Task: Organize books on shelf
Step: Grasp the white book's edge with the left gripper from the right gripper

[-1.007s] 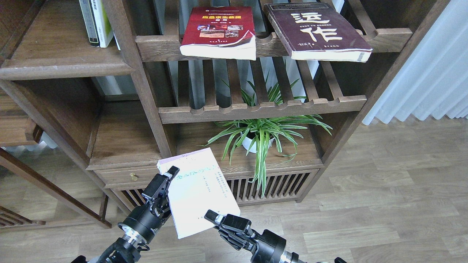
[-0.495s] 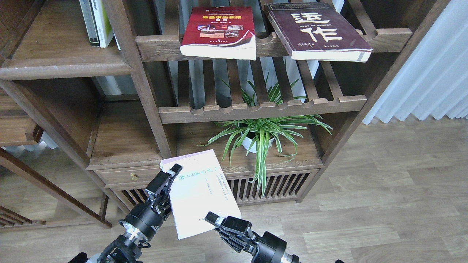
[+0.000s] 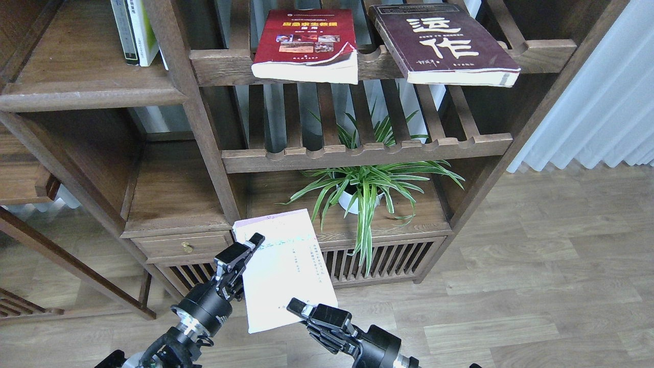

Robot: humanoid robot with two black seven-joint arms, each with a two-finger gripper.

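- Right now the pale lilac-white book (image 3: 286,271) is held low in front of the bookcase, below the level of the potted spider plant (image 3: 360,197) and well under any shelf it could go on.
- Both arms share it: the left gripper (image 3: 244,255) is clamped on the book's left edge near the top corner, and the right gripper (image 3: 301,310) pinches the lower edge, one finger showing on the cover.
- By my reckoning the step in hand is carrying this first book toward its place; nothing has been set down on the solid shelf (image 3: 92,97) at upper left, where a few upright volumes (image 3: 134,33) stand at the back.
- The next move, I'd judge, calls for a long lift up and leftward, past the bookcase post, with the book turned so it can stand or lie on that flat board without its corner catching the rounded front edge.
- The book looks thin and soft-covered, tilted with its top corner leaning away to the left; faint teal and dark print runs across the cover, too small to read.
- The red book (image 3: 306,43) and the maroon book (image 3: 442,43) lie flat on the upper slatted rack (image 3: 225,66), both overhanging its scalloped front rail; the red one's cover corner is torn and curled.
- A two-handed pinch on a floppy paperback could let it sag or twist during the lift.
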